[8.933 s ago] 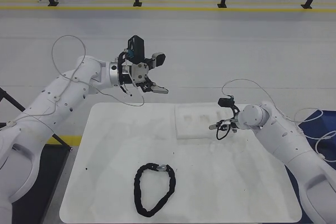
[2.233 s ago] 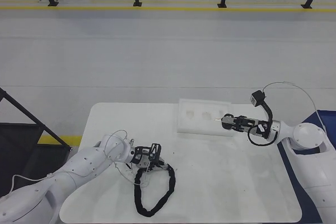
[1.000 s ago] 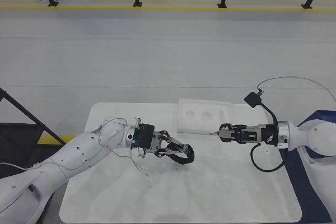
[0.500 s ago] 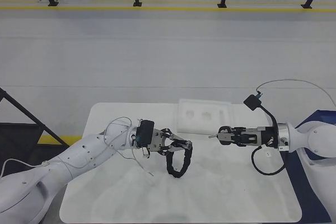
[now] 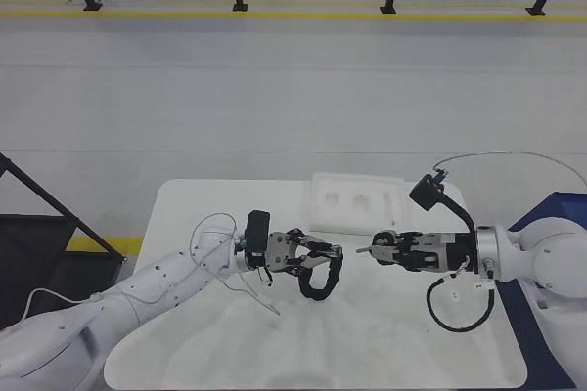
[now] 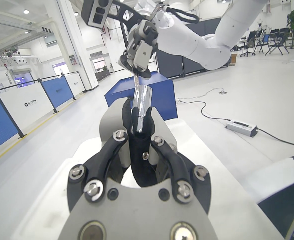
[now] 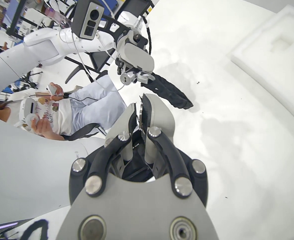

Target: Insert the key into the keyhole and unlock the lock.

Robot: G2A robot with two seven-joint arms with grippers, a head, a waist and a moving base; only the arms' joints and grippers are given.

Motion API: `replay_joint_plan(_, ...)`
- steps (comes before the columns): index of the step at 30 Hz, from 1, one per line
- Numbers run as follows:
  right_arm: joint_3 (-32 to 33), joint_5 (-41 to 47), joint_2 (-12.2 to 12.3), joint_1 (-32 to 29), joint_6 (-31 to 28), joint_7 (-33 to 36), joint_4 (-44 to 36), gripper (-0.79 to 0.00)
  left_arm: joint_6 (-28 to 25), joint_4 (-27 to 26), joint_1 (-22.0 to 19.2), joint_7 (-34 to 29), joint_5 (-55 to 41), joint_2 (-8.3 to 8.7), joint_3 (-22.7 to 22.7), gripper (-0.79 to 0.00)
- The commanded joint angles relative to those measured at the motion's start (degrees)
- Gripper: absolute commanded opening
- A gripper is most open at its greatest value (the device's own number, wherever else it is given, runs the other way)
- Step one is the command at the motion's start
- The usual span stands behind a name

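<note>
Nearest, the left gripper pinches the lock by its black sleeve, above the table. Beyond, at its 3 o'clock seen from overhead, the right gripper clamps the key. Best keep key and keyhole coaxial and advance slowly, lock held rigid.

This is a big industrial hall fitted out as a robotics lab. Beyond the left gripper a pale glossy floor stretches under a high ceiling with round lamps. To one side of the gripper runs a row of blue-and-white barrier panels; to the other, farther back, stand office chairs. A power brick with its cable lies on the floor, and a yellow line crosses it well beyond the gripper.
</note>
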Motion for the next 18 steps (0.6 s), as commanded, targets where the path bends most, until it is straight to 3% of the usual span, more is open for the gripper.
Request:
replay_joint_plan(1,0.0,-2.1,0.14,-0.65,0.42,-0.37,-2.79,-0.785,1.09,1.36,-0.06,1.1,-0.14,-1.13,0.39,-0.785)
replay_joint_plan(10,0.48,-10.39,0.7,-3.52,2.64,-3.04,-9.13,-0.785,6.52,8.04,0.89,6.54,4.9,-5.7,0.39,-0.785)
replay_joint_plan(18,-0.74,-14.52,0.93,-4.39,4.5,-3.97,-11.26,-0.785,10.38,11.45,1.73,10.41,8.36,-7.95,0.39,-0.785)
